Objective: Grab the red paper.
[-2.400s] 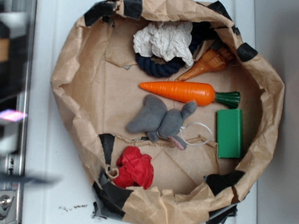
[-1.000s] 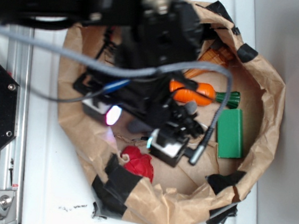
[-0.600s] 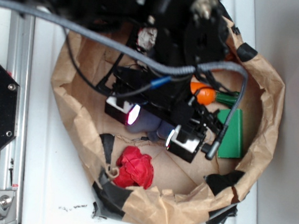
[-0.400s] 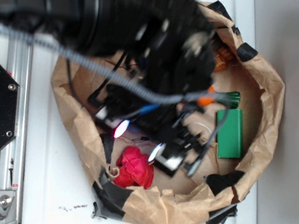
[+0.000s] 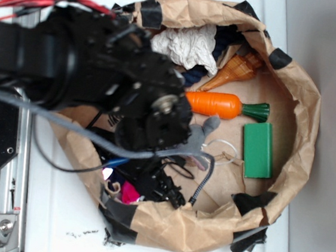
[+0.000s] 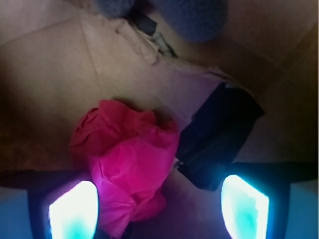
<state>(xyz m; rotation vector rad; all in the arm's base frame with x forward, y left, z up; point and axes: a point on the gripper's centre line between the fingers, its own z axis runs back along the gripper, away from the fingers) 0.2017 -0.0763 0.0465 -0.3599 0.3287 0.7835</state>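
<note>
The red paper (image 6: 127,159) is a crumpled wad lying on the brown paper floor. In the wrist view it sits between my glowing pads, close against the left pad (image 6: 74,209) and well apart from the right one. My gripper (image 6: 158,209) is open around it. In the exterior view only a small pink-red patch of the red paper (image 5: 128,193) shows under the black arm, near the front left wall of the paper nest. The gripper (image 5: 143,189) there is mostly hidden by the wrist and cables.
The brown paper nest (image 5: 303,98) has raised walls patched with black tape (image 6: 219,134). Inside lie a grey plush elephant (image 5: 198,138), an orange carrot (image 5: 213,104), a green block (image 5: 257,150), a white paper wad (image 5: 185,46) and an orange cone (image 5: 234,71).
The arm swung left and down over the front left of the nest. The red paper, earlier in plain sight, is now mostly covered by the gripper.
</note>
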